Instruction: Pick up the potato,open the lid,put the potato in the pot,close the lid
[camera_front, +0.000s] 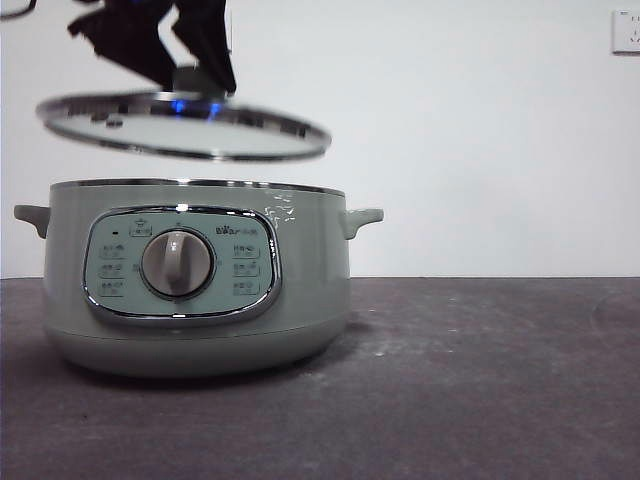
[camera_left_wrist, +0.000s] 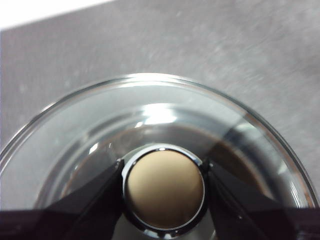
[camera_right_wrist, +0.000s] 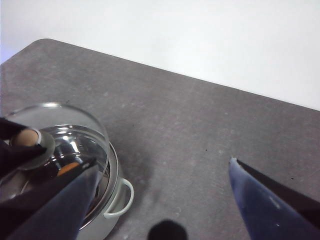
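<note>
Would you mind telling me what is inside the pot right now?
Through the raised lid, the right wrist view shows a small orange patch inside the pot, likely the potato. The left gripper holding the knob hides the rest; the front view shows only the pot's wall.

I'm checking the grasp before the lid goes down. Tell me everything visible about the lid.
The lid is a round, domed clear-glass disc with a shiny steel rim and a pale knob. The left pincer is shut on the knob, holding the lid in the air, slightly tilted, above the pot and clear of its rim.
</note>
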